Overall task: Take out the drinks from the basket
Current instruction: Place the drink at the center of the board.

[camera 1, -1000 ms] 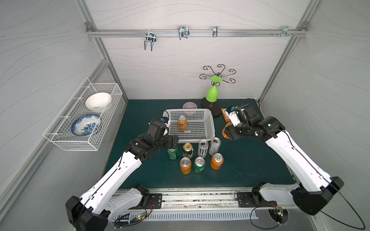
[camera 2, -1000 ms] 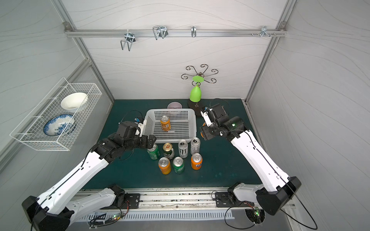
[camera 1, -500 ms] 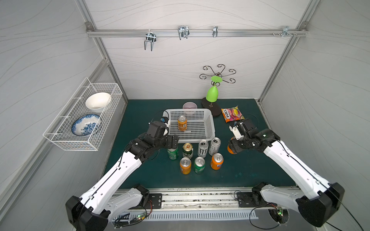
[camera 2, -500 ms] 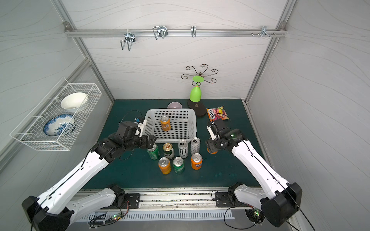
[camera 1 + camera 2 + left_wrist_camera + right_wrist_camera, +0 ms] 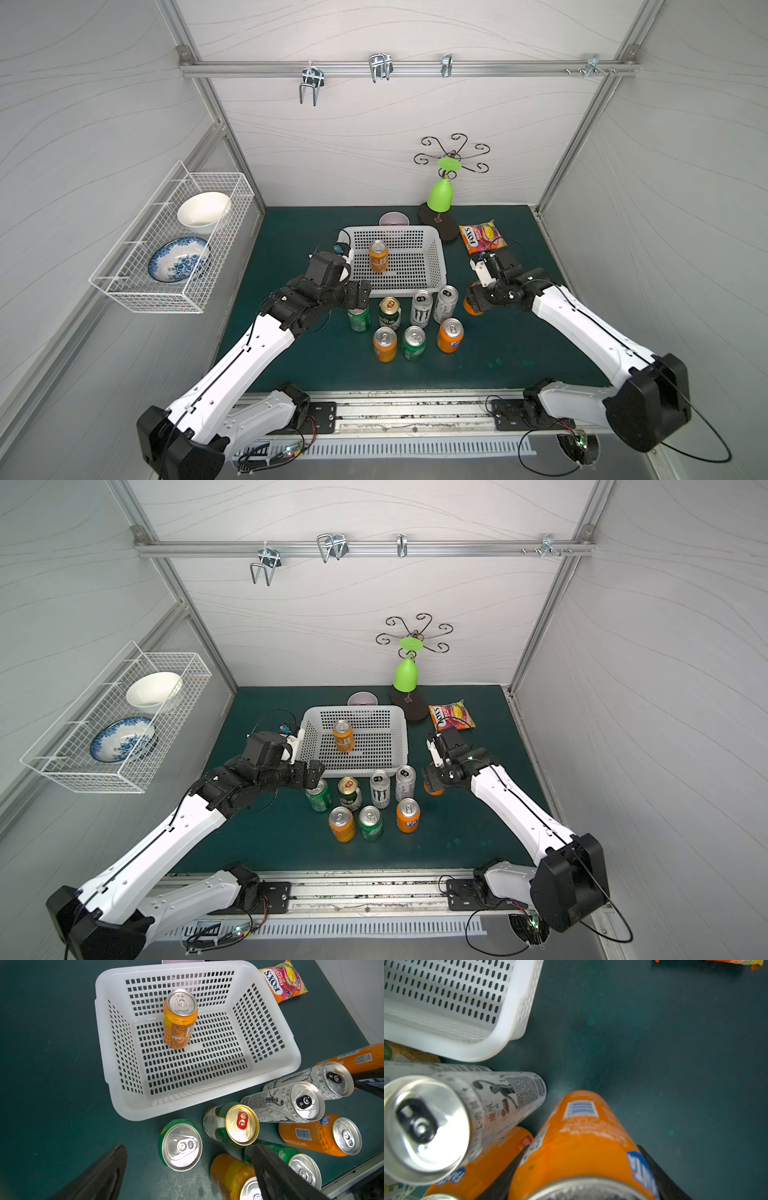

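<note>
R jaws clamped on held orange can [image 5: 581, 1142], low beside tall silver can [image 5: 500, 1095], near-right of basket [image 5: 207, 1103]. L jaws wide apart above green can [image 5: 180, 1146]. Last orange can [image 5: 378, 257] stands upright inside basket, far-left. It looks light, stiff, slick, dentable, so grip mid-body w/ modest squeeze.

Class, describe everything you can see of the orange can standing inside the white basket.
The orange can is an aluminium drink can with a silver top, its pull tab flat and unopened, and small print with a white label on its side. It stands upright and alone on the perforated floor of the white basket, touching only that floor, clear of the walls.
</note>
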`<state>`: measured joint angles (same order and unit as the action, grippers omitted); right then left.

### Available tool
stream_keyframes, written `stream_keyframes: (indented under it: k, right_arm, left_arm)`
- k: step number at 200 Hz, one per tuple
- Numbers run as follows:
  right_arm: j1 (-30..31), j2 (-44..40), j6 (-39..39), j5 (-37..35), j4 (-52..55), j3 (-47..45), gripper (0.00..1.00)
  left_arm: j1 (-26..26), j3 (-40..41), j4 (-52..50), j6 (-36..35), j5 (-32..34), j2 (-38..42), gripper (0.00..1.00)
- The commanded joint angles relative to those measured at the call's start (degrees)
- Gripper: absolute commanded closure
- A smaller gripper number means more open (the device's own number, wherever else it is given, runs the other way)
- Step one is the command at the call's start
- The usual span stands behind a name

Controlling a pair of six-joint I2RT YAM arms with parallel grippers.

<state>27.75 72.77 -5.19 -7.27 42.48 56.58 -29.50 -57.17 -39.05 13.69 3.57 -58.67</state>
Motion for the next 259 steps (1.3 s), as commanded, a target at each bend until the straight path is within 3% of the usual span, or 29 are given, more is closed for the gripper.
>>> stream_keyframes:
  k: [1, 216, 259]
  right_arm:
    - [-0.33, 1.39, -1.22, -1.34, -4.1, -0.1, 0.38]
    - [-0.77, 5.91, -3.43, 1.14, -11.27, -6.46, 0.35]
    - [-0.69, 6.36, -3.01, 1.09, -10.93, -6.85, 0.26]
  left_arm:
    - [0.23, -0.97, 1.25, -0.51, -0.3, -0.21, 0.02]
    - [0.23, -1.32, 1.34, -0.68, -0.41, -1.0, 0.02]
    - [0.23, -1.28, 1.25, -0.69, -0.32, -1.14, 0.02]
